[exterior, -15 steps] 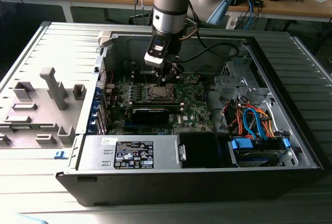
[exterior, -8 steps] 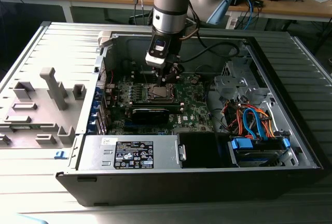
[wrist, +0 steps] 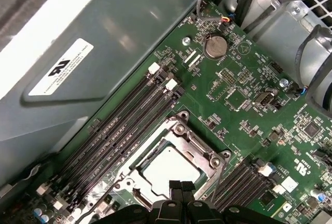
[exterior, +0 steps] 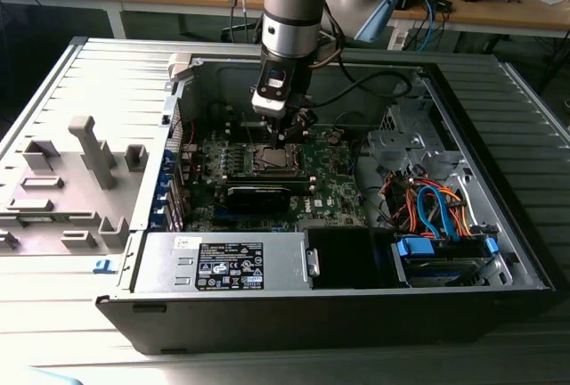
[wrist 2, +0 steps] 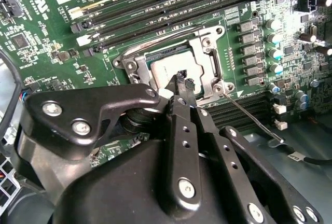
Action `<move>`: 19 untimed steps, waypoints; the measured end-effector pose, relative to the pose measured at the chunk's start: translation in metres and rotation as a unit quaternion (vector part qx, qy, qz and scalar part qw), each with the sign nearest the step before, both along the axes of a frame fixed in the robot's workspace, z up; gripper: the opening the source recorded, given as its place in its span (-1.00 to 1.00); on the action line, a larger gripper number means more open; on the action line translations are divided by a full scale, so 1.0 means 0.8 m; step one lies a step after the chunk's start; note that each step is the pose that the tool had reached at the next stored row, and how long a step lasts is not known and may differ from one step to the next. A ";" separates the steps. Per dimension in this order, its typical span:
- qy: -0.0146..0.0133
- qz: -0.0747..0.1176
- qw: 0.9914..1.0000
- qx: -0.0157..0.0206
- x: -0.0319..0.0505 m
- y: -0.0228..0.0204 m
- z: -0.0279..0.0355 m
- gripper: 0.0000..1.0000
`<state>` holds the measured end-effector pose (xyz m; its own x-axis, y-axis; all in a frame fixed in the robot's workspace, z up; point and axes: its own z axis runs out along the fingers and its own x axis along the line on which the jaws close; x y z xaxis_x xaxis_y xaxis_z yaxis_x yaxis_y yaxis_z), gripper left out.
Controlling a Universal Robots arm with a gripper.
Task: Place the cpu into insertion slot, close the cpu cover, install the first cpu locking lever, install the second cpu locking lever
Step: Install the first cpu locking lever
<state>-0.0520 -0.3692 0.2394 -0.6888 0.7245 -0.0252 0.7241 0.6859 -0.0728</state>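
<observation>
The open computer case (exterior: 499, 251) lies on its side on a ribbed grey table (exterior: 80, 91), and inside it the green motherboard (exterior: 334, 180) carries the insertion slot (exterior: 272, 159) near its middle. The cpu (wrist 2: 168, 71) sits flat inside that slot, its silvery-grey top showing in both wrist views (wrist: 171, 169). The cpu cover (wrist 2: 205, 53) lies folded down around the chip as a silvery frame, its window leaving the metal top exposed. A thin locking lever (wrist 2: 251, 117) stretches away from one corner of the socket across the board, its hooked end over the case floor. The gripper (wrist 2: 182, 79) hangs just above one edge of the chip, its black fingertips (wrist: 181, 186) pressed together with nothing between them. Beside the socket run the long black memory slots (wrist: 124, 130), one holding a module. Elsewhere in the case, a grey power supply (exterior: 227, 265) fills the near compartment, and a bundle of orange and blue cables (exterior: 432, 207) lies in the bay toward the exterior view's right, over a blue-trimmed drive cage (exterior: 445, 256).
</observation>
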 end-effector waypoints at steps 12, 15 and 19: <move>0.000 0.026 1.000 0.000 0.000 0.0000 0.0000 -0.79; 0.000 0.034 0.999 0.000 0.000 0.0000 0.0000 -0.79; 0.000 0.042 0.999 0.000 0.000 0.0000 0.0000 -0.79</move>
<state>-0.0520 -0.3692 0.2394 -0.7467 0.6647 -0.0252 0.6645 0.7437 -0.0728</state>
